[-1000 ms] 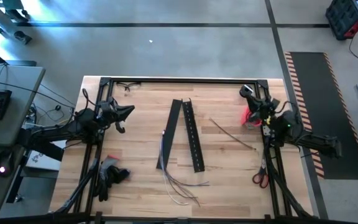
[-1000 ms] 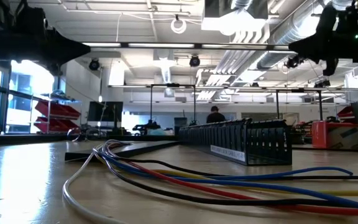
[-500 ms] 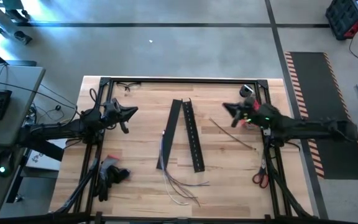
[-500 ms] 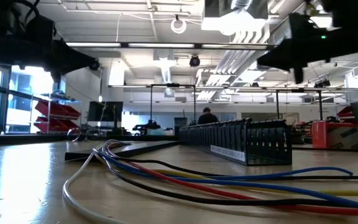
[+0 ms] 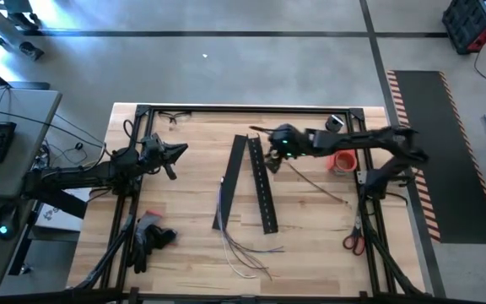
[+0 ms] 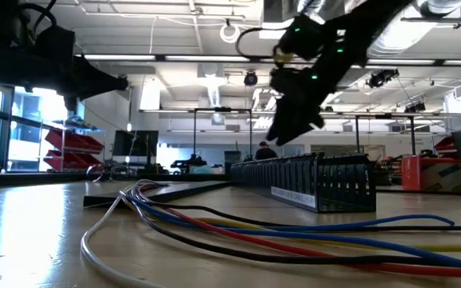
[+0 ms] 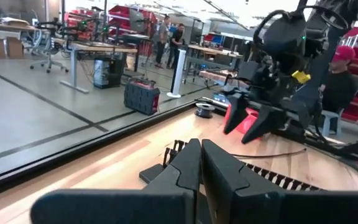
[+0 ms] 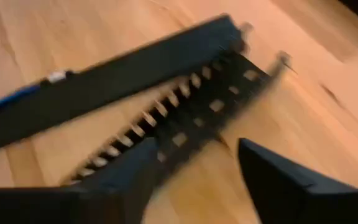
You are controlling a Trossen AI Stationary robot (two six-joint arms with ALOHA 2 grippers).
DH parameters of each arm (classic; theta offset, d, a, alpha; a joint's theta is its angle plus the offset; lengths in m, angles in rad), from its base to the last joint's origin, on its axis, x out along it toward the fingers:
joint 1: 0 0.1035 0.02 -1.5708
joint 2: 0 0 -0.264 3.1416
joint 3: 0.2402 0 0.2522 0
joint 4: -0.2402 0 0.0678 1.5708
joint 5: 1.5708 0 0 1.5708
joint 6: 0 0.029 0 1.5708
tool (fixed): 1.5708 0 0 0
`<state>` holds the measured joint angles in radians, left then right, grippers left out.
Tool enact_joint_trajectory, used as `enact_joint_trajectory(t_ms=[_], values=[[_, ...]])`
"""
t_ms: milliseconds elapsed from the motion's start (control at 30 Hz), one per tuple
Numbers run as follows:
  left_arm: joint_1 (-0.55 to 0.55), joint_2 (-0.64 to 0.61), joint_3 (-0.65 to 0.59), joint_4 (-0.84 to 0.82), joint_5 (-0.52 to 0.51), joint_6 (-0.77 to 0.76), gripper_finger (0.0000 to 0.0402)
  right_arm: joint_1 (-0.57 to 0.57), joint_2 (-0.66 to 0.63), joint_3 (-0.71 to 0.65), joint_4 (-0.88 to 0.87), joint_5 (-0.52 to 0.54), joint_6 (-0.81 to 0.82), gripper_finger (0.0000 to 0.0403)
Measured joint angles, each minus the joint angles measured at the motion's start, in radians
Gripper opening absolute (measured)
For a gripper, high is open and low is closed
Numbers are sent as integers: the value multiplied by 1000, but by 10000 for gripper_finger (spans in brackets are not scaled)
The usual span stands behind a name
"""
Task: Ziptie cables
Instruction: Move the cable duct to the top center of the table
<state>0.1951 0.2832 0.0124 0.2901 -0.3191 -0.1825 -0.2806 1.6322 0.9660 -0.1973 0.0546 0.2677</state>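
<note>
The cables (image 5: pixel 241 243) are a loose bunch of thin wires lying on the wooden table near its front; in the low view the cables (image 6: pixel 238 232) show blue, red, black and white. Their far ends run up along the left side of two long black strips, one flat (image 5: pixel 231 181) and one slotted (image 5: pixel 261 184). My right gripper (image 5: pixel 267 160) hangs open above the slotted strip's far end (image 8: pixel 191 106), tipped downward, with nothing between its fingers (image 8: pixel 278 177). My left gripper (image 5: pixel 178 152) waits shut at the table's left, pointing level toward the middle; its fingers (image 7: pixel 201 165) are together.
A thin dark strand (image 5: pixel 317 181) lies right of the strips. A red object (image 5: pixel 342 160) and red-handled scissors (image 5: pixel 353 241) are by the right edge. A dark glove-like heap (image 5: pixel 152 236) sits front left, glasses (image 5: pixel 175 116) at the far edge. People stand in the room beyond.
My right gripper has swung from the table's right edge toward the middle, over the far end of the slotted strip, and has tipped from level to pointing steeply down. The cables and strips lie as before.
</note>
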Motion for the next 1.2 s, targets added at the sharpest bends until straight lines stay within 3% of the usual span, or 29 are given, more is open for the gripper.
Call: enact_joint_trajectory(t_ms=[133,267,467,733,900,1200], values=[[0,0,0,-2,0,-33,0,8,120,121,-81,22,37,293],[-1,0,0,-13,6,-51,0,8,201,186,-178,85,45,292],[-1,0,0,-36,30,-67,0,-3,245,192,-181,39,47,217],[-1,0,0,-40,29,-89,0,-21,255,191,-203,25,-41,22],[-2,0,0,-39,27,-88,0,-20,257,264,-220,15,-189,4],[-2,0,0,-37,24,-95,0,-47,255,555,-223,38,-539,1]])
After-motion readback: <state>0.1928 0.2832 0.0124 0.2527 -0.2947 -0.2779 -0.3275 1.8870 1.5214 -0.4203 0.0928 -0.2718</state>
